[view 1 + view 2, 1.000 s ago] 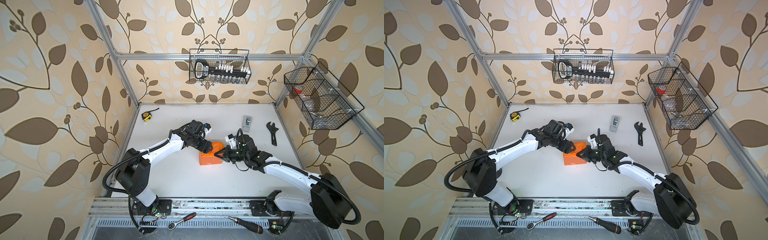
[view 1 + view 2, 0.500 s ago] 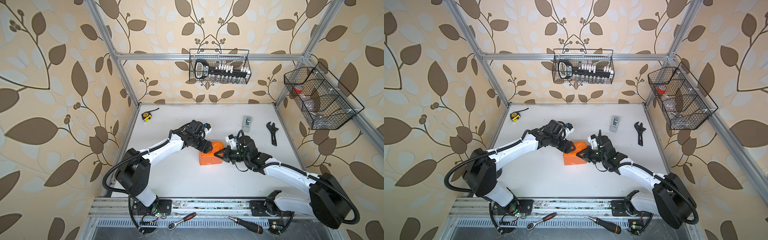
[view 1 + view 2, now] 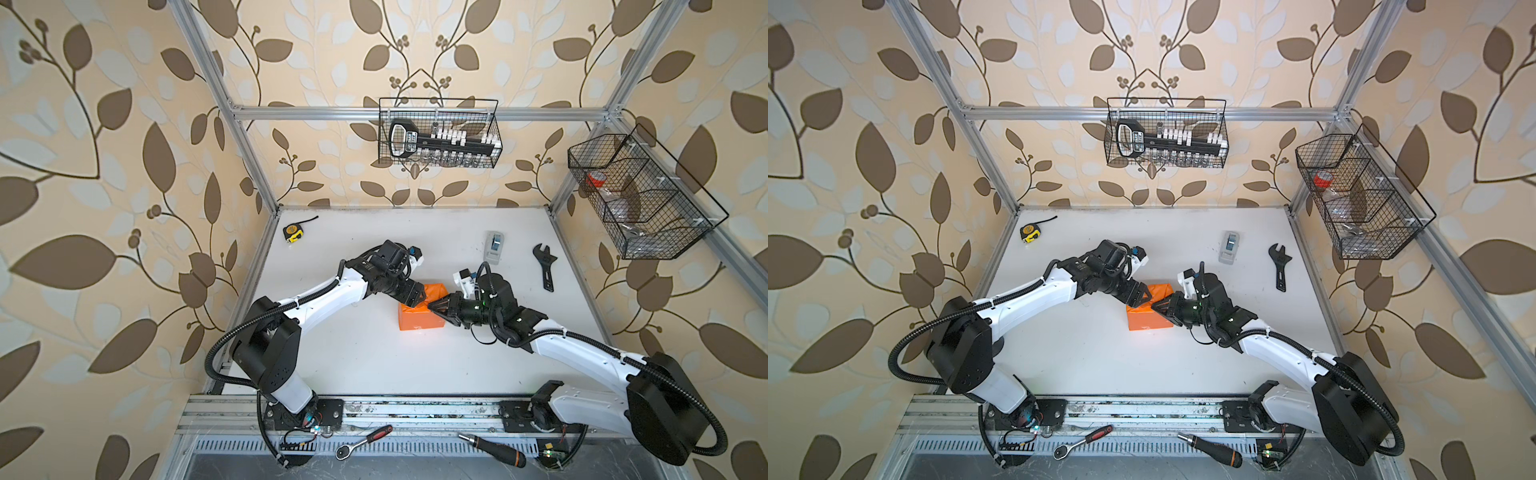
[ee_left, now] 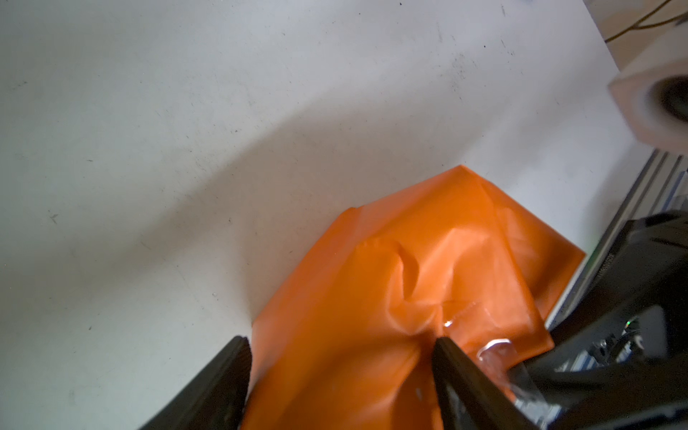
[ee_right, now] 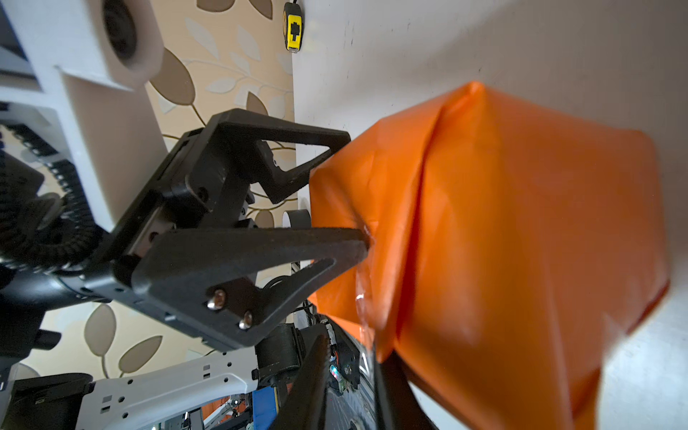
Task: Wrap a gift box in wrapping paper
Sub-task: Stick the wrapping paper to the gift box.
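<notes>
Nearly done: the wrapping paper (image 3: 415,322) is enclosing the gift box; atop it, the open-jawed left gripper (image 3: 419,297) is pressing while the slightly parted right gripper (image 3: 433,306) is seemingly taping.

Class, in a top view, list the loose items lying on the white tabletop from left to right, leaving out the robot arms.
Yellow tape measure → orange wrapping paper → grey tape dispenser → black wrench.
</notes>
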Robot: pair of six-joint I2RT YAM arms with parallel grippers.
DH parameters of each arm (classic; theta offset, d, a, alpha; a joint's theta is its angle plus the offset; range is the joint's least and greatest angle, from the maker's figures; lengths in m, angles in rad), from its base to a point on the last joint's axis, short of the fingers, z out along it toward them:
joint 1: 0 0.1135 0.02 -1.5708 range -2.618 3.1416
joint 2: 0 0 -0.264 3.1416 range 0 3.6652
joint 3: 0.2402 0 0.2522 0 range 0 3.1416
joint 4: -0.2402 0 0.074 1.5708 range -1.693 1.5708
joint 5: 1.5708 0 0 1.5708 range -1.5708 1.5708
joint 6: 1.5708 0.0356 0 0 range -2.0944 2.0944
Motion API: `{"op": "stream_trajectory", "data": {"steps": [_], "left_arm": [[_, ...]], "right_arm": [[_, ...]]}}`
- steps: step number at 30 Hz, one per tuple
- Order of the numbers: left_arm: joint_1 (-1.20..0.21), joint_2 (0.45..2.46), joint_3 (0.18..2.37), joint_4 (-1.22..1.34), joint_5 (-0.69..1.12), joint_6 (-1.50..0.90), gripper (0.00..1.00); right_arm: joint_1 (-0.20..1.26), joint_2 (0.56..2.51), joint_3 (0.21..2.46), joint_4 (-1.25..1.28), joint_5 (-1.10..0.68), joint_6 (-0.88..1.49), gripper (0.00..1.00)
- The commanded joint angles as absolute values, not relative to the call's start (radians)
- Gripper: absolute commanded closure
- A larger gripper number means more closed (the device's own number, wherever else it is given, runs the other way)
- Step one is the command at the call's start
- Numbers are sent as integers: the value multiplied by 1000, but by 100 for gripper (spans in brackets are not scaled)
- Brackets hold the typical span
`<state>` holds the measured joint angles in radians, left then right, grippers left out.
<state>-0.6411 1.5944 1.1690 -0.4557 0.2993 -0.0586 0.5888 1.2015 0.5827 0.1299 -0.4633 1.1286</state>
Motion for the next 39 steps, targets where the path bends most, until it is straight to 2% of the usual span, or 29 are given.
{"op": "stream_trajectory", "data": {"steps": [1,12,18,26,33,39], "left_arm": [[-663,1622,1135,-558,263,-31,22],[-666,1620,1132,-552,266,-31,22],[-666,1620,1132,-551,268,-31,22],[-668,1626,1131,-548,269,-32,22],[-668,1628,1132,-548,270,-31,22],[-668,1631,1134,-557,266,-30,22]], "right_arm": [[589,1217,564,-83,-337,1157,74],[653,1189,623,-228,-204,1250,74],[683,1179,646,-294,-132,1326,71],[734,1192,699,-363,-54,1361,72],[793,1019,793,-544,162,1268,74],[784,946,852,-542,195,980,73]]}}
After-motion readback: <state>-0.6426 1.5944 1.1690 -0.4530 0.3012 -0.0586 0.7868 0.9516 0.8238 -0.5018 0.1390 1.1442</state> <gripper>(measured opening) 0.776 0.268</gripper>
